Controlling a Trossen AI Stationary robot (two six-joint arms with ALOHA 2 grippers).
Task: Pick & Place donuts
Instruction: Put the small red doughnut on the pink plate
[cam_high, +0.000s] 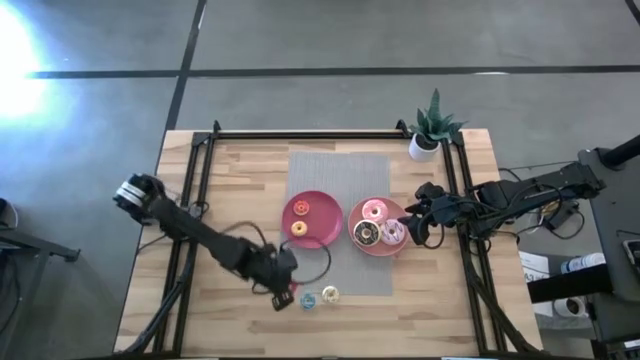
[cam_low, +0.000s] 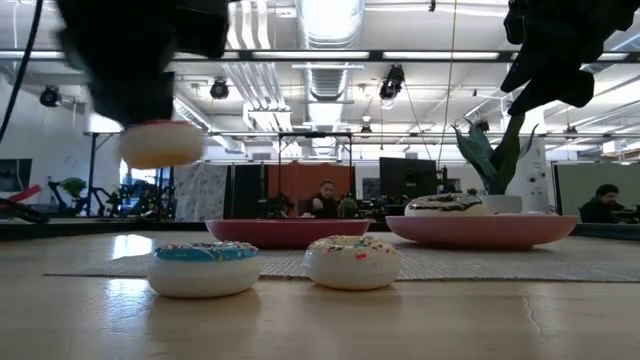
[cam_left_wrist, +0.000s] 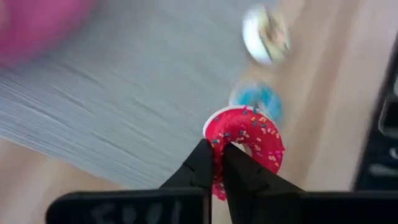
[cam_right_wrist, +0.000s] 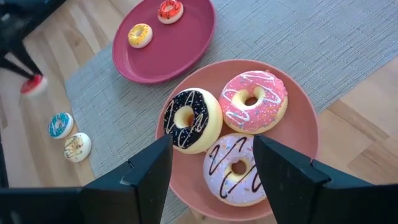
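From above, the left claw is hanging over the front part of the wooden counter, near the edge of the grey mat, and just beside it the blue donut and the cream donut are lying on the wood. The right claw is standing at the salmon plate, which is carrying three larger donuts, while the darker pink plate is carrying a yellow donut and a red-orange donut. In the low view, a small donut with a white underside is hanging in the air above the counter. In the left wrist view, the left claw is closing on a red donut with coloured sprinkles and a white base, pinching its ring. In the right wrist view, the right claw is standing half open and empty over the chocolate donut, the pink donut and the pale donut.
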